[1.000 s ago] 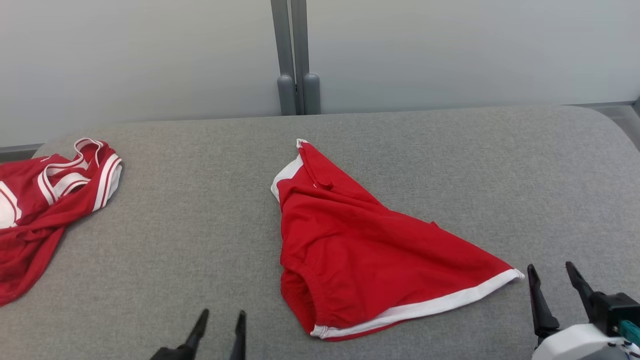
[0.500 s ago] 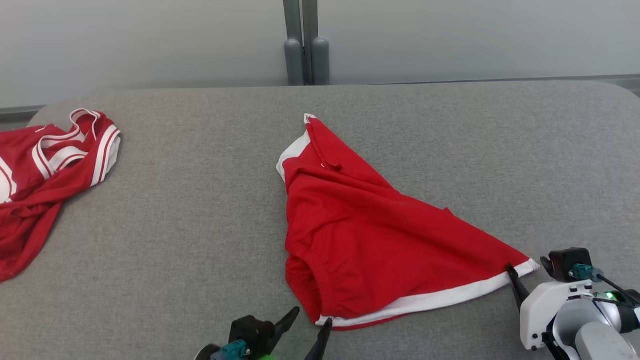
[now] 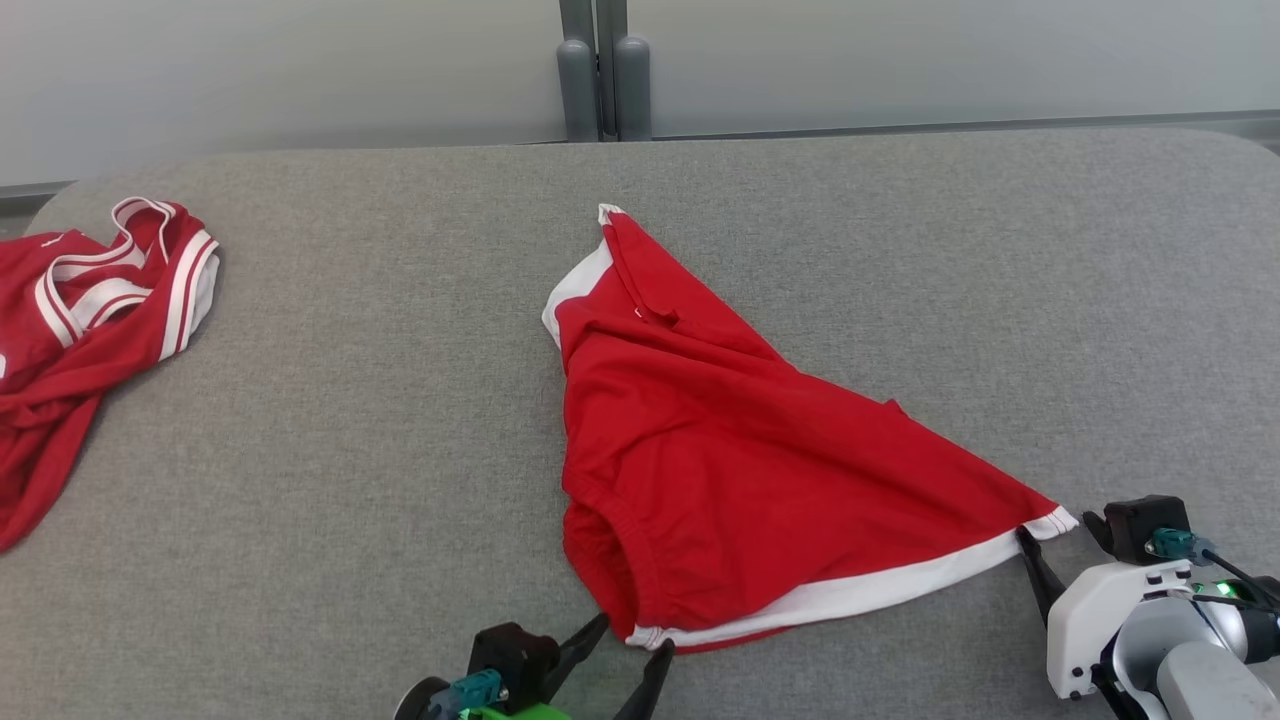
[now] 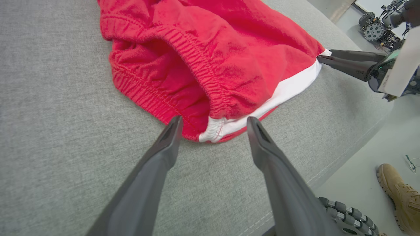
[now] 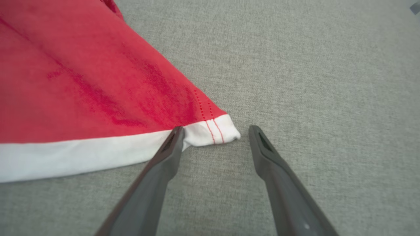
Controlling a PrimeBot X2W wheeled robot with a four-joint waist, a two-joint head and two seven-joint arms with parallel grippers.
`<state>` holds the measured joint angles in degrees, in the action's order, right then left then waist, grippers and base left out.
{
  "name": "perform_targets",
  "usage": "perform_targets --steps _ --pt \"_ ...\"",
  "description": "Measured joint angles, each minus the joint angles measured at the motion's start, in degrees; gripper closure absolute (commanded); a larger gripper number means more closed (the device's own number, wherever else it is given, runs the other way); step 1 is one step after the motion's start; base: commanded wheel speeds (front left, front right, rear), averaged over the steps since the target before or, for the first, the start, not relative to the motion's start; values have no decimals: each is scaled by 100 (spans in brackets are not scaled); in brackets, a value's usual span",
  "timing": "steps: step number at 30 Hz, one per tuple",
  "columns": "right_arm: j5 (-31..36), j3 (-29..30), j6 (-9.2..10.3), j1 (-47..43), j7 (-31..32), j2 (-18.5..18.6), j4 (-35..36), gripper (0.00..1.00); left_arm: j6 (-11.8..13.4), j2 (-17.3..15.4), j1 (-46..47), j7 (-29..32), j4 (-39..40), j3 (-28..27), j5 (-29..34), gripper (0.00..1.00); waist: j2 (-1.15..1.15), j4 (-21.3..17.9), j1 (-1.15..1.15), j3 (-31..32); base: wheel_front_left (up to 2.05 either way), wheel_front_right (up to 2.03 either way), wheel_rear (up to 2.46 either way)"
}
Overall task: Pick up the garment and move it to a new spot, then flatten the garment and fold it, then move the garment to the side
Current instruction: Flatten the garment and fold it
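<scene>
Bench (image 3: 330,420): shorts (image 3: 730,470) crumpled, unlifted.
Left end effector (image 4: 213,122), right end effector (image 5: 215,130): mine, wide, empty.
Remaining: everything, I judge.

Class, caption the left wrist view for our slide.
Left gripper, jaws open around a hem corner of the red garment on the grey surface; right gripper at the far corner.

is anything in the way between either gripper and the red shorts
Nothing visible stands in the way. The open fingers of the left gripper flank the near corner of the red shorts, and those of the right gripper flank the white-hemmed right tip. Only bare grey padding lies around them.
</scene>
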<state>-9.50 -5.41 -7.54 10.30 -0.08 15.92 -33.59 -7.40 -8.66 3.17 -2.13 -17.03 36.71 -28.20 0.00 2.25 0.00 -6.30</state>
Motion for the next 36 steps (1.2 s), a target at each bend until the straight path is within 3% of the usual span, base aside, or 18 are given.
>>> perform_targets --steps 14,15,16,17,18,19,21,29,33,36 --pt "-144 -238 1 194 -105 54 -121 0 0 -73 340 -151 -382 302 -186 0 0 -77 0 -160 0 0 0" --pt "-153 -276 1 205 -102 62 -125 0 0 -80 352 -148 -434 332 -246 30 0 -87 0 -171 0 0 0" --pt "-179 -303 1 209 -92 69 -130 1 0 -83 359 -147 -472 358 -299 52 0 -94 0 -178 0 0 0" --pt "-231 -338 1 213 -85 76 -133 44 0 -90 367 -147 -523 399 -320 77 0 -103 0 -186 0 0 0" --pt "-274 -365 1 221 -83 89 -134 54 0 -101 373 -153 -561 427 -336 98 0 -110 0 -193 0 0 0" --pt "-303 -389 1 226 -78 100 -136 73 0 -111 385 -179 -595 446 -355 100 0 -115 0 -197 0 0 0" --pt "-383 -421 -1 226 -77 98 -140 100 0 -120 423 -203 -671 495 -407 100 0 -121 0 -197 0 0 0" --pt "-1193 -344 0 -105 -118 148 281 100 0 -220 444 -358 -606 608 -781 100 0 -116 0 -81 0 0 0" --pt "-2546 -114 4 -676 154 192 1866 100 0 -474 340 -380 407 350 -1099 100 0 -109 0 19 0 0 0" --pt "-3914 253 5 -1135 536 331 3862 100 41 -737 268 -136 1734 164 -1315 100 0 -119 0 74 0 0 0"
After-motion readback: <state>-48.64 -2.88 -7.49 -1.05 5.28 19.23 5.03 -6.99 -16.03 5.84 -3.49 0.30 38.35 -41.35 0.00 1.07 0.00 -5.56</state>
